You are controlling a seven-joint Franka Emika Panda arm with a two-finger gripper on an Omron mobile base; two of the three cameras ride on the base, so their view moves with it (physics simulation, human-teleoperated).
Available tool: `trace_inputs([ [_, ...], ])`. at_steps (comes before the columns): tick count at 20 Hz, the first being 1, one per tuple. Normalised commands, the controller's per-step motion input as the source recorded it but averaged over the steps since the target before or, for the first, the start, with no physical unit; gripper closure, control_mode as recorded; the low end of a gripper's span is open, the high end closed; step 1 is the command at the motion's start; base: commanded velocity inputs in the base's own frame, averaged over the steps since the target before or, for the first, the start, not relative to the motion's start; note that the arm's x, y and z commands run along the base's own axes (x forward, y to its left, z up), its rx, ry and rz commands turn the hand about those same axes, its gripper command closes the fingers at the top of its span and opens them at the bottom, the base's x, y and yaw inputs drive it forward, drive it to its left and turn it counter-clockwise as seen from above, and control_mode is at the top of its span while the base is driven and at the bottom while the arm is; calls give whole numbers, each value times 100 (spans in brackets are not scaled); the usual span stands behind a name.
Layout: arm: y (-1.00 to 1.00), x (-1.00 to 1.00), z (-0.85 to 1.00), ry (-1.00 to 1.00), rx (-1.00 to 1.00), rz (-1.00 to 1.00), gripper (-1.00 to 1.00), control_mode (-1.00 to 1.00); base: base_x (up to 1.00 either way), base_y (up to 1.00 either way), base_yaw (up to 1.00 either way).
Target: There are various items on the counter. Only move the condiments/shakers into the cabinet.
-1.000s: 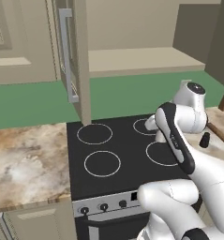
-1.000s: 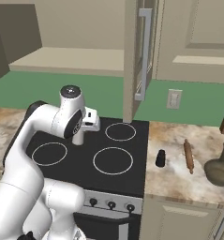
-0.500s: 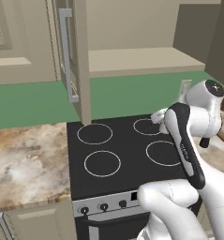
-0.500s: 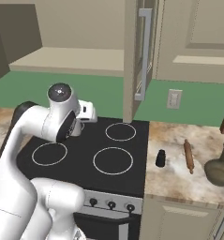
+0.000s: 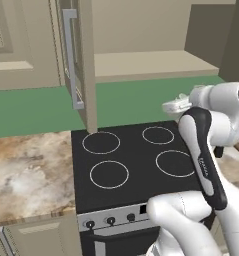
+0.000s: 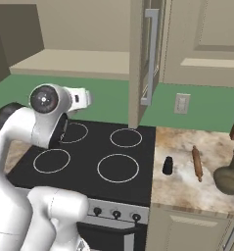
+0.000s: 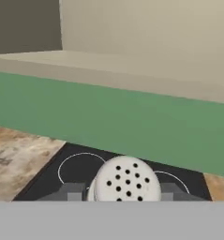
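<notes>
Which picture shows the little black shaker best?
The right base view: the small black shaker stands upright in plain sight on the counter, between the stovetop and the wooden rolling pin. In the left base view the robot's arm covers the shaker's top. The hand view looks the other way, over the pale grey shaker.

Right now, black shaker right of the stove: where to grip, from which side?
Grip the small black shaker around its mid-body, descending from above. It stands upright, apart on the counter; the rolling pin lies to its right, so closing front-to-back probably keeps clear of it.
</notes>
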Motion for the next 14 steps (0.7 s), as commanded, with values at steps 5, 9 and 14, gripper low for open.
trace_inputs([
  [5, 58, 39, 84, -2, 0, 9, 100, -100, 0, 0, 0],
  [9, 32, 32, 92, 0, 0, 9, 100, -100, 0, 0, 0],
  [14, 24, 36, 53, -10, 0, 9, 100, -100, 0, 0, 0],
])
